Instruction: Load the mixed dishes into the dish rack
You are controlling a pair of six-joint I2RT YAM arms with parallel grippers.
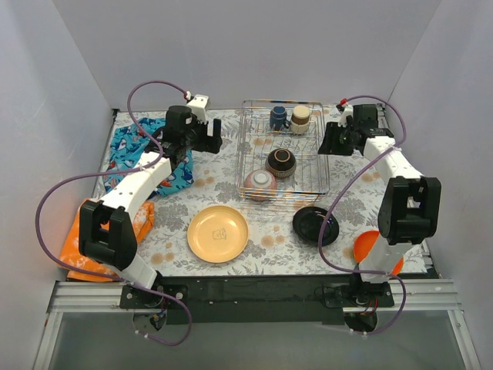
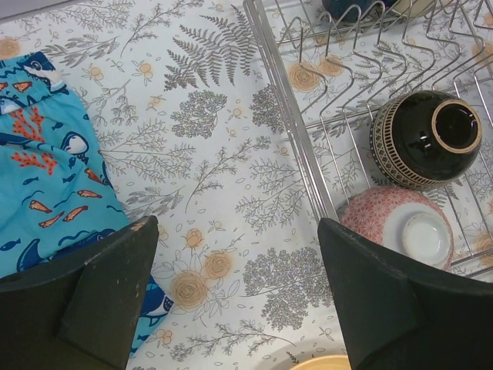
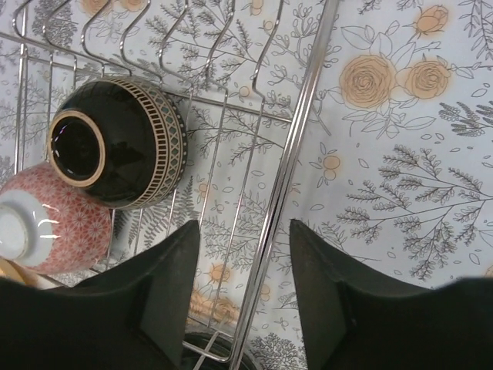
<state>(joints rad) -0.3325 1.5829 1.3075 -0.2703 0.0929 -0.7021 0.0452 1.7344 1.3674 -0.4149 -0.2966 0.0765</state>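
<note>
The silver wire dish rack (image 1: pixel 323 158) holds a dark blue mug (image 1: pixel 278 118), a beige cup (image 1: pixel 300 119), a dark brown bowl (image 1: pixel 281 163) and a pink patterned bowl (image 1: pixel 260 185), both bowls upside down. On the table in front lie a tan-yellow plate (image 1: pixel 218 233) and a black plate (image 1: pixel 315 226). An orange plate (image 1: pixel 368 248) sits by the right arm's base. My left gripper (image 2: pixel 239 225) hovers open left of the rack with only tablecloth below. My right gripper (image 3: pixel 245 225) is open above the rack's right rim (image 3: pixel 296 146), holding nothing.
A blue patterned cloth (image 1: pixel 139 154) lies at the left under the left arm. An orange cloth (image 1: pixel 85 247) is bunched at the front left corner. White walls close in the back and both sides of the table.
</note>
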